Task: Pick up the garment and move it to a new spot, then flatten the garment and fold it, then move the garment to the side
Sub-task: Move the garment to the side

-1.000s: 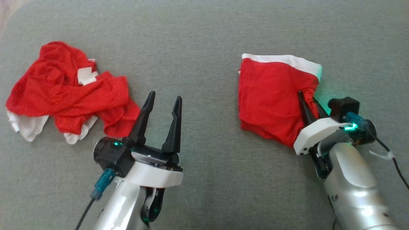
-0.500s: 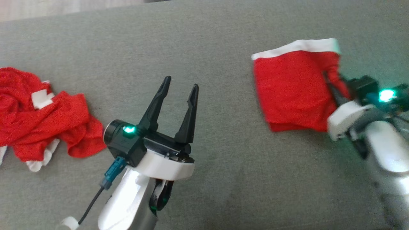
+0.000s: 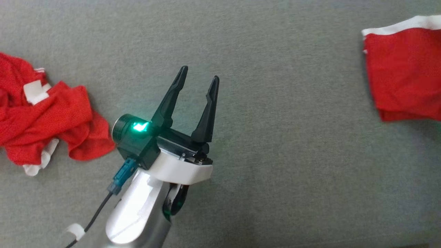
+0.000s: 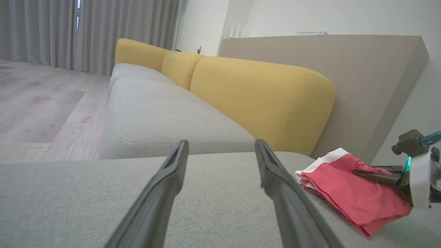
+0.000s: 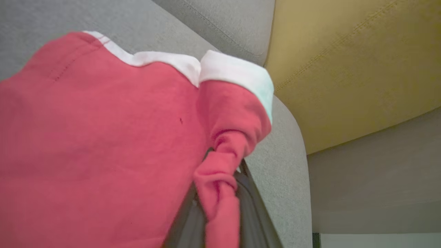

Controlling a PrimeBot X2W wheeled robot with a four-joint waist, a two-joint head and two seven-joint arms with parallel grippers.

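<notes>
A folded red garment (image 5: 103,137) with a white band lies on the grey sofa seat (image 3: 293,155). One bunched corner is pinched tight in the jaws of the right gripper (image 4: 361,173), and the rest spreads out to their left. The left gripper (image 3: 200,73) hovers over the seat with its jaws wide apart, and a crumpled red garment (image 3: 51,117) lies off to their left.

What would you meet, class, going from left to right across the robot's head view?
crumpled red garment → left gripper, jaws open → folded red garment with a white band
</notes>
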